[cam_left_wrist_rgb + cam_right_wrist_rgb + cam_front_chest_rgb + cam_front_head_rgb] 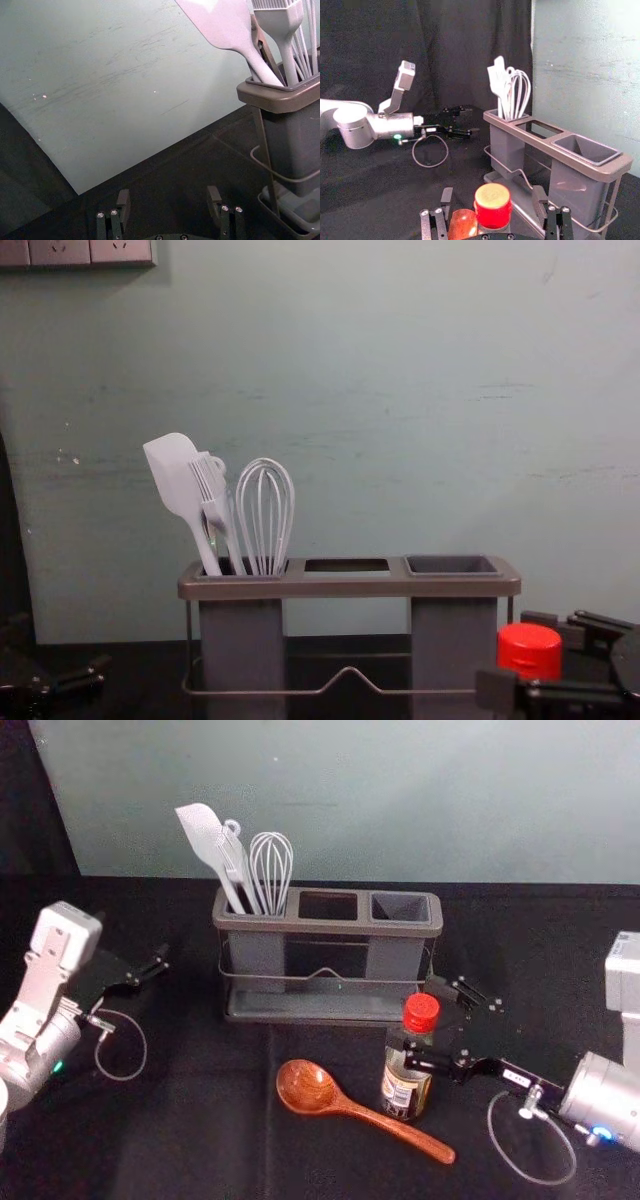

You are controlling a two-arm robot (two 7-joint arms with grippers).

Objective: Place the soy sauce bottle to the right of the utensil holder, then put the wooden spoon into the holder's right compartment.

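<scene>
The soy sauce bottle (403, 1088) stands upright, red cap on top, in front of the utensil holder's (330, 928) right end. My right gripper (418, 1018) is open around the bottle's neck; in the right wrist view, gaps separate the red cap (493, 206) from both fingers of the right gripper (493, 199). The wooden spoon (310, 1088) lies left of the bottle, its handle passing in front of the base. In the head view the holder's right compartment (400, 907) is empty. My left gripper (158, 962) hangs idle left of the holder; the left wrist view shows the left gripper (169, 199) open.
A white spatula (172, 475), a brush and a whisk (265, 515) stand in the holder's left compartment. A wire rail (325, 976) runs along the holder's front. Behind it rises a pale green wall (350, 800).
</scene>
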